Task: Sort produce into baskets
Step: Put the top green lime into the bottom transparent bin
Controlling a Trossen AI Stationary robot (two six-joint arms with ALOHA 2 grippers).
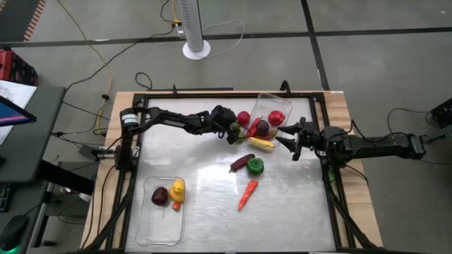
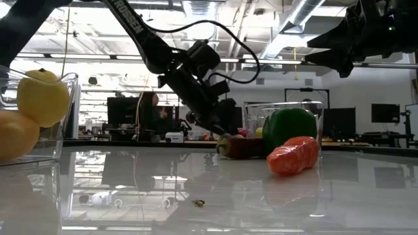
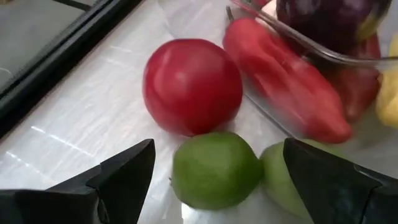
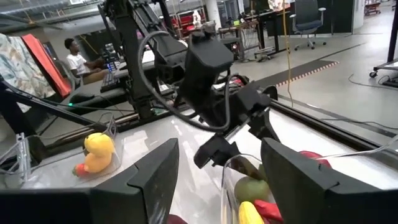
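Across the white table (image 1: pixel 212 204), seen from above, two clear baskets are the largest things. One basket (image 1: pixel 164 229) lies at the near left and holds a dark purple piece (image 1: pixel 159 196) and a yellow piece (image 1: pixel 177 189). The other basket (image 1: pixel 277 106) lies at the far right, tilted, holding a red pepper (image 1: pixel 276 118), a purple piece and more.

Both arms meet at this far basket. The left gripper (image 3: pixel 211 180) is low at its left edge, jaws spread wide. Straight ahead of it and between the fingers sits a round green piece (image 3: pixel 214 169), with no long axis to allow for. A second green piece (image 3: pixel 283 177) touches it, a red tomato-like ball (image 3: pixel 193 84) lies just beyond, and a long red pepper (image 3: pixel 286 78) rests against the basket wall, crowding any closing move.

The right gripper (image 4: pixel 217 168) hovers above the basket's right side, jaws part open and holding nothing; the left is judged nearer the green piece.

Mid-table lie a dark purple eggplant (image 1: pixel 241 163), a green pepper (image 1: pixel 255 166) and an orange carrot (image 1: pixel 247 194).
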